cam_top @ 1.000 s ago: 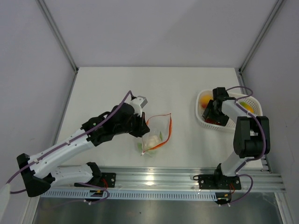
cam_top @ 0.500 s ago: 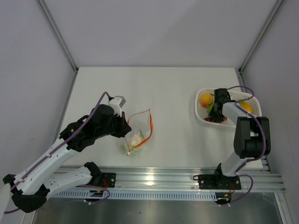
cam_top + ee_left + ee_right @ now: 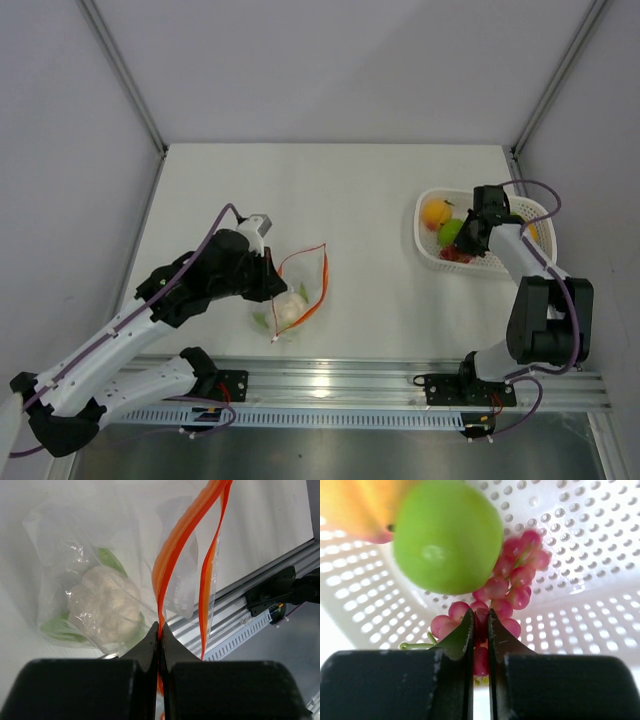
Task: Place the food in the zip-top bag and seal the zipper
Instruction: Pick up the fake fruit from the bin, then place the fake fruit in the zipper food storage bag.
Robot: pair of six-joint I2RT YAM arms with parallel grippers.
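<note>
The clear zip-top bag (image 3: 297, 296) lies at the table's near middle, and a whitish cauliflower with green leaves (image 3: 104, 607) shows inside it. My left gripper (image 3: 160, 631) is shut on one side of the red-orange zipper (image 3: 176, 544); the other strip hangs apart, so the mouth gapes. In the top view that gripper (image 3: 273, 288) sits at the bag's left edge. My right gripper (image 3: 480, 616) is inside the white basket (image 3: 423, 243), shut on a bunch of red grapes (image 3: 516, 585). A green round fruit (image 3: 447, 535) and an orange one (image 3: 437, 213) lie beside the grapes.
The perforated basket wall (image 3: 600, 550) closes in around the right fingers. An aluminium rail (image 3: 330, 385) runs along the near table edge, just below the bag. Grey walls stand to the left, to the right and behind.
The left arm has drawn the bag left and nearer, still gripping the zipper. The right gripper, open a second ago, has shut on the grapes in the basket.
</note>
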